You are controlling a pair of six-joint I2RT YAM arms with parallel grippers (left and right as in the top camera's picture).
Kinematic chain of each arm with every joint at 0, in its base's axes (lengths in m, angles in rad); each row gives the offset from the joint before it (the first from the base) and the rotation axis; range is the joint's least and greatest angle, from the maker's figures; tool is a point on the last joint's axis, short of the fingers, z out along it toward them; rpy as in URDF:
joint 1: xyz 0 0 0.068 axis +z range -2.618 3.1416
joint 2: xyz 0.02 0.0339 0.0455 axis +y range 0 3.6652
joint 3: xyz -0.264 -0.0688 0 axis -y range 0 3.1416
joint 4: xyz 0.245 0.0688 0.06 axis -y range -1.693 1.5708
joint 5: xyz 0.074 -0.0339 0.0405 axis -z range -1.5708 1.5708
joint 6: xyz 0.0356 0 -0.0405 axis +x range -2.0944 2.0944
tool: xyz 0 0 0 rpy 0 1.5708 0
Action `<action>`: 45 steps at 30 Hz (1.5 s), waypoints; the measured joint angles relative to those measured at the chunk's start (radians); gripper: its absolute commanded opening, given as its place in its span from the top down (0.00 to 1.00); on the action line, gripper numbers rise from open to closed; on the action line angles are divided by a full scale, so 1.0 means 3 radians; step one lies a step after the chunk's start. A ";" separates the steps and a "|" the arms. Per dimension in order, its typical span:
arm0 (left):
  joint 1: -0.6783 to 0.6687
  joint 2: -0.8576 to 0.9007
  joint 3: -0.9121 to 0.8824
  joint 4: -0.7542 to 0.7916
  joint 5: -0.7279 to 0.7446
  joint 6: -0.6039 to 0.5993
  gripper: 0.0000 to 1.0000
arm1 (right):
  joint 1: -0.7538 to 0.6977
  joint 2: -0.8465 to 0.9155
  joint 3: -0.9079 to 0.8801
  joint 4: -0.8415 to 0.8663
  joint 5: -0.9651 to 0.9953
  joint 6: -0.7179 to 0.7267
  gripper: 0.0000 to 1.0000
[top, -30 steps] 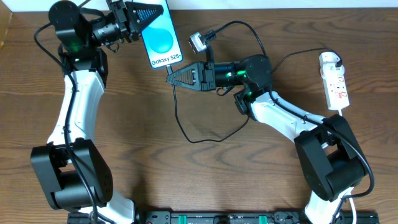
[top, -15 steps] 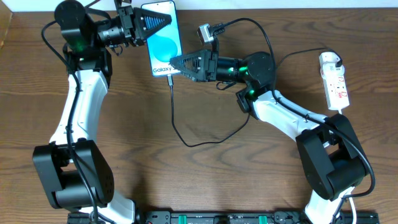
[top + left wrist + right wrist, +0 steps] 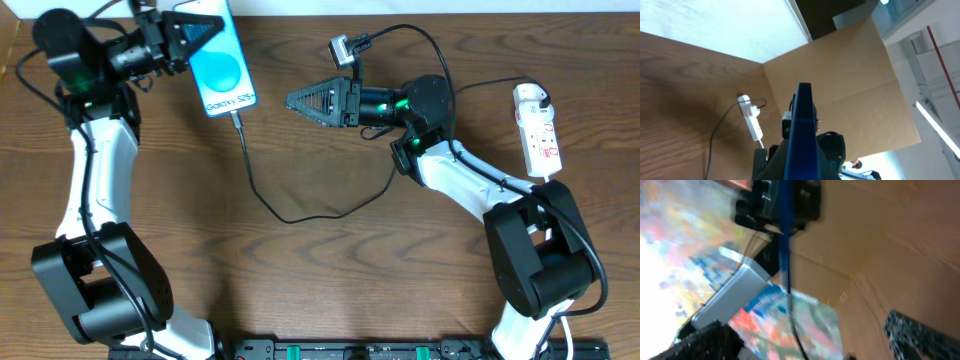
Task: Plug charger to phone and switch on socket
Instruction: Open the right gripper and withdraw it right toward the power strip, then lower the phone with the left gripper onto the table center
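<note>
Left pincer (image 3: 202,26) was clamped on the top end of the phone (image 3: 222,70) at the far left of the wooden worktop (image 3: 330,290). The blue screen faced up toward the overhead camera and the white text end pointed toward the middle. The left wrist view showed the phone (image 3: 803,135) edge-on, running straight out from the pincer. The black charger (image 3: 300,216) cable met the phone's bottom edge. The small plug looked seated there, but I couldn't confirm it fully. From there the cable looped down across the worktop and back up under my right arm. Its white adapter (image 3: 529,96) sat in the top of the white power strip (image 3: 541,140) at the far right edge. Right pincer (image 3: 293,100) was spread wide with nothing in it, near the phone's lower end but clear of it. The right wrist view was blurred: phone edge (image 3: 785,235) with the cable hanging from it.
</note>
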 measured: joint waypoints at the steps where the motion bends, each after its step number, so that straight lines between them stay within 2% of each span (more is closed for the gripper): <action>1: 0.0029 0.0001 0.0000 -0.0003 0.0001 -0.0003 0.92 | -0.0010 0.0001 0.0001 -0.0140 -0.0018 -0.0079 0.01; 4: 0.0088 0.0000 0.0000 0.0000 -0.0001 -0.0004 0.93 | -0.0019 0.0000 0.0019 -0.0946 -0.0061 -0.0431 0.01; 6: 0.0094 0.0001 0.0000 -0.0003 0.0000 -0.0004 0.93 | -0.0019 0.0005 0.0023 -0.1750 -0.0022 -0.0896 0.01; 11: 0.0094 0.0001 0.0000 -0.0004 0.0010 -0.0004 0.92 | -0.0031 0.0006 0.0020 -0.2809 0.0126 -0.1643 0.01; 17: 0.0094 0.0001 0.0000 -0.0003 0.0024 -0.0003 0.93 | -0.0140 0.0006 0.0020 -0.3229 0.0268 -0.2101 0.01; 28: 0.0053 0.0001 -0.0045 0.0004 0.0150 0.0036 0.92 | -0.0496 0.0005 0.0020 -0.4445 0.1002 -0.2541 0.01; 32: -0.0046 0.0003 -0.0223 -0.0001 0.0149 0.0153 0.93 | -0.0566 -0.0056 0.0019 -0.4704 0.1306 -0.2659 0.01; 35: -0.0150 0.0008 -0.0370 -0.0003 0.0131 0.0249 0.93 | -0.0589 -0.0226 0.0018 -0.4893 0.1589 -0.2720 0.01; 45: -0.0506 0.0033 -0.0835 -0.0004 -0.0165 0.0641 0.93 | -0.0591 -0.1455 0.0018 -0.5447 0.2688 -0.2855 0.01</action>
